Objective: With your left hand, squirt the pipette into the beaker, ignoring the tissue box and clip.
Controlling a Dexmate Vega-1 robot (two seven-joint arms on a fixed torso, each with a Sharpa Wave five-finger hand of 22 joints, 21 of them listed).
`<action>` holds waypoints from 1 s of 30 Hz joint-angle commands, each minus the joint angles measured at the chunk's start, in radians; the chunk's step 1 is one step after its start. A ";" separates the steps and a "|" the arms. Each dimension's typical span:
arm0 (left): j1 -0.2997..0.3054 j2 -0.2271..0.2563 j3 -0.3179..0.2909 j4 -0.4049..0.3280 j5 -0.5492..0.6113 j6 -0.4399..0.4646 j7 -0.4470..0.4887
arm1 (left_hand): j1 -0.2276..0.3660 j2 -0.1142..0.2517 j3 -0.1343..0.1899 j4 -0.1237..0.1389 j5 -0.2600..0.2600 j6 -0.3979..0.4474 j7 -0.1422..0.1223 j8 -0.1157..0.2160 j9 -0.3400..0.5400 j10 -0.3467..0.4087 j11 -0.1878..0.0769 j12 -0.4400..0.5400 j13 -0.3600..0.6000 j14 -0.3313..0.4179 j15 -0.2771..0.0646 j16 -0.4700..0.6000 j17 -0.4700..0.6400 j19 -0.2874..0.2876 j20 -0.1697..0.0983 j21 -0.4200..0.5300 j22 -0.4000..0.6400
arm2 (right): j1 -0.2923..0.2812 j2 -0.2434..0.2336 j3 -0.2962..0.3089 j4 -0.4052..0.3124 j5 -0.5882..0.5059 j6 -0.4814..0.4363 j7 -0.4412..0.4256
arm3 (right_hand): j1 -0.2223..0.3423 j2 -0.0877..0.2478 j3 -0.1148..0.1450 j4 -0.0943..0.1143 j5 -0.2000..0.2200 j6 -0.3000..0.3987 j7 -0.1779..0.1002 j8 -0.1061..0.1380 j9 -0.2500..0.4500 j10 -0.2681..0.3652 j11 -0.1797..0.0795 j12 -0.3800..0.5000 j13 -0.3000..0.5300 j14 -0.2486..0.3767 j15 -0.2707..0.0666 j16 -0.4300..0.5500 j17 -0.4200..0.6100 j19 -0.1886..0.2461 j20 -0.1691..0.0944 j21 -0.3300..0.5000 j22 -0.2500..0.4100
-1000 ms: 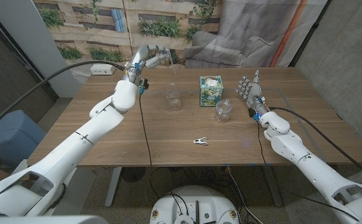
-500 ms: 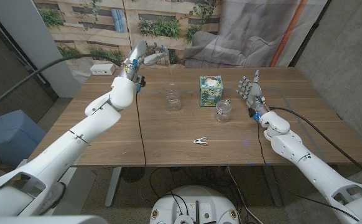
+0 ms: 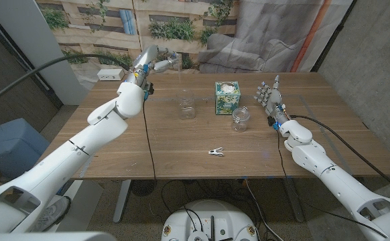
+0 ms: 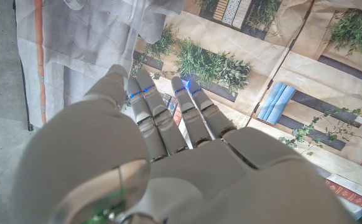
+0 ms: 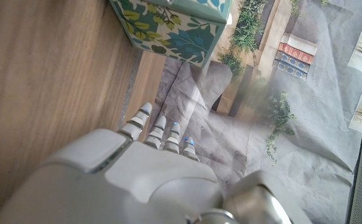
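Currently:
Head view: left hand is raised behind the beaker; pipette too faint to confirm in its grip.
Left wrist view: fingers extended together, hold undeterminable.
Right wrist view: right hand, fingers straight, holds nothing near the tissue box.
Progress: judged unfinished or unclear.

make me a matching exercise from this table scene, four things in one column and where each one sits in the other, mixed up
Things:
1. tissue box
2. clip
3. left hand
4. right hand

Places:
A. raised over the table's far left part, beyond the glass beakers
B. near the table's front edge, lying alone on the wood
C. at the table's middle, between the two clear beakers and a little farther back
D. above the table's right part, to the right of the tissue box, fingers pointing toward the table's back

Pairs: 1-C, 2-B, 3-A, 4-D
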 commanded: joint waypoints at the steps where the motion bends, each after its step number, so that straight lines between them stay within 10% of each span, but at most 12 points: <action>1: 0.014 -0.002 0.007 -0.005 0.006 0.042 -0.007 | 0.008 0.003 0.008 0.000 0.000 0.004 0.005 0.001 0.001 -0.003 0.001 0.004 0.001 0.008 -0.123 0.000 0.001 0.002 0.003 0.003 0.004 | -0.001 0.001 0.000 -0.002 -0.002 0.000 -0.004 | 0.000 0.058 -0.008 -0.001 0.005 0.002 -0.009 0.007 0.002 0.002 0.001 0.003 0.003 -0.006 -0.083 0.006 0.004 0.003 0.000 0.006 0.005; 30: 0.024 -0.055 0.048 0.058 -0.041 0.056 0.026 | 0.009 0.003 0.010 0.001 0.000 0.004 0.005 0.002 0.001 0.000 0.000 0.005 0.002 0.009 -0.122 0.000 0.002 0.006 0.002 0.004 0.004 | -0.001 0.001 0.000 -0.002 -0.002 0.000 -0.005 | 0.000 0.059 -0.008 -0.001 0.005 0.002 -0.009 0.007 0.002 0.001 0.001 0.003 0.003 -0.006 -0.084 0.006 0.004 0.004 -0.001 0.006 0.005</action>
